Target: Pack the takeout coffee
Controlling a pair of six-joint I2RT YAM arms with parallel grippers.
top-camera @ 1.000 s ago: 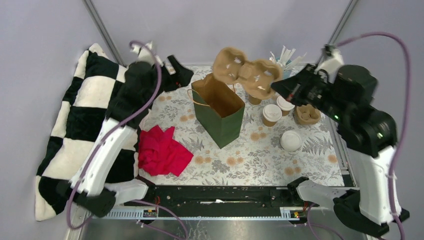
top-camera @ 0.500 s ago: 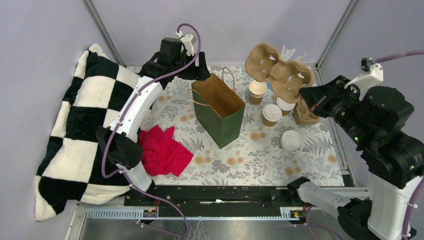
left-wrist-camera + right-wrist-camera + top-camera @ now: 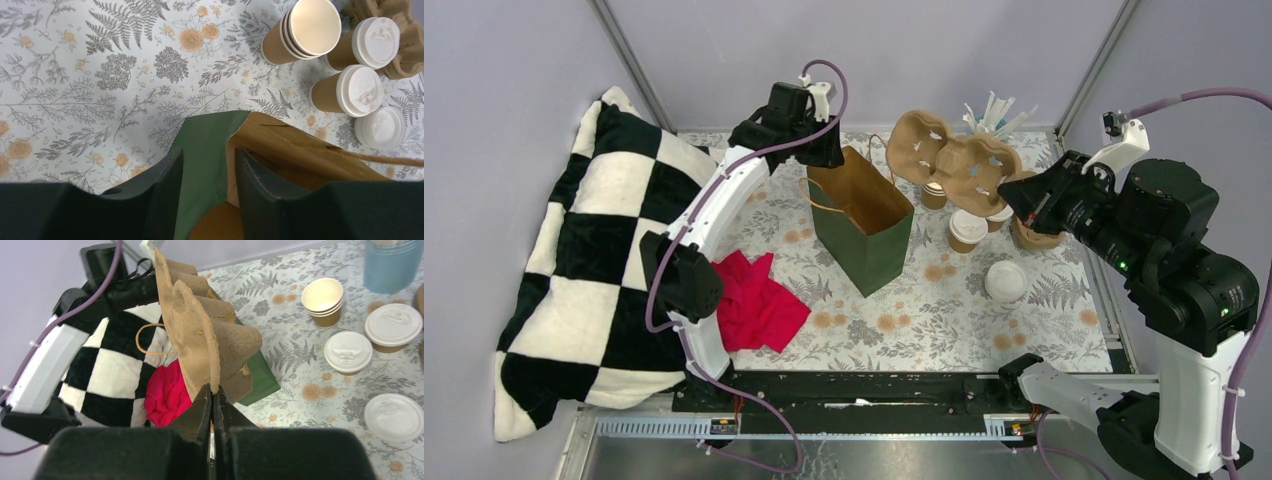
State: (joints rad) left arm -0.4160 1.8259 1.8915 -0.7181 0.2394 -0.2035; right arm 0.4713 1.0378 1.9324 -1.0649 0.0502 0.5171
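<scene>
Two lidded takeout coffee cups (image 3: 967, 228) (image 3: 1001, 212) stand right of the open green bag (image 3: 864, 235); the left wrist view shows them (image 3: 357, 90) (image 3: 375, 35) too. My left gripper (image 3: 820, 150) (image 3: 209, 152) is at the bag's back-left rim (image 3: 207, 145). Its jaws stand apart, one outside the green wall and one inside. My right gripper (image 3: 1012, 195) (image 3: 212, 390) is shut on the edge of a tan cardboard cup carrier (image 3: 949, 160) (image 3: 210, 335), held in the air above the cups, just right of the bag's mouth.
A stack of empty cups (image 3: 305, 27) and a loose white lid (image 3: 1006, 281) are near the coffees. A second carrier (image 3: 1036, 237) and a blue cup of white sticks (image 3: 390, 262) stand at the back right. A red cloth (image 3: 749, 300) and a checkered blanket (image 3: 574, 260) lie left.
My left arm swung over to the bag's back rim and its jaws narrowed around the wall. My right arm carried the carrier rightward, then back a little toward the bag.
</scene>
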